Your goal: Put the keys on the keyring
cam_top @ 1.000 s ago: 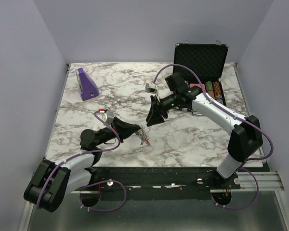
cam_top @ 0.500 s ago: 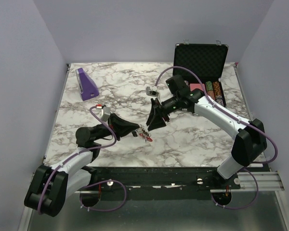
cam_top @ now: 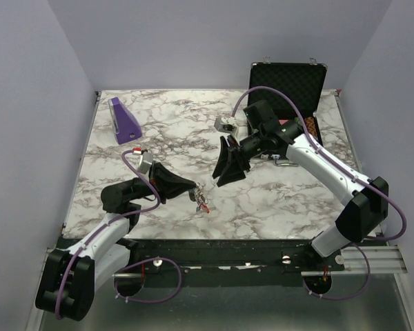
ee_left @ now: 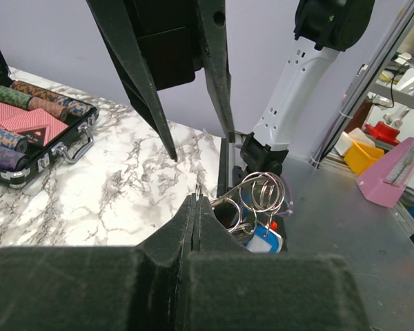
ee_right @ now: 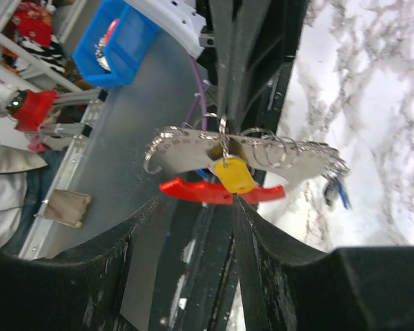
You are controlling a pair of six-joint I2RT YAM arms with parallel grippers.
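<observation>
We begin at the left gripper point(cam_top: 192, 189). Its jaws are pressed fully together on a thin wire loop of the keyring point(cam_top: 202, 201), so the bunch dangles from its tip over the near middle of the marble table point(cam_top: 159, 138), apparently clear of the surface. From the right wrist we see the bunch spread out. There is a grey curved tag point(ee_right: 183, 148) strung with small rings, with the red crescent point(ee_right: 193, 189) below it. A yellow key point(ee_right: 233, 176) hangs at the middle from one ring, and a blue key point(ee_right: 337, 191) sits at one end. We cannot tell whether either key is properly threaded. The right gripper point(cam_top: 223, 178) hangs near the bunch without touching it, its fingers about half spread and empty, pointed roughly level toward it. We judge that the step in hand is presenting the ring: the left arm holds it up while the right lines up to work on it. The next move calls for a fine pinch on a very small part, a key head or one ring. The left grip must hold steady, since a hanging bunch will likely swing or twist at the first contact. As for writing, we can read none. The pale face on the blue head seen from the left wrist looks blank. The black case point(cam_top: 287, 83) at the far right, the poker chips point(ee_left: 38, 103) inside it and the purple wedge point(cam_top: 124, 121) at the far left show no legible brand or label.
</observation>
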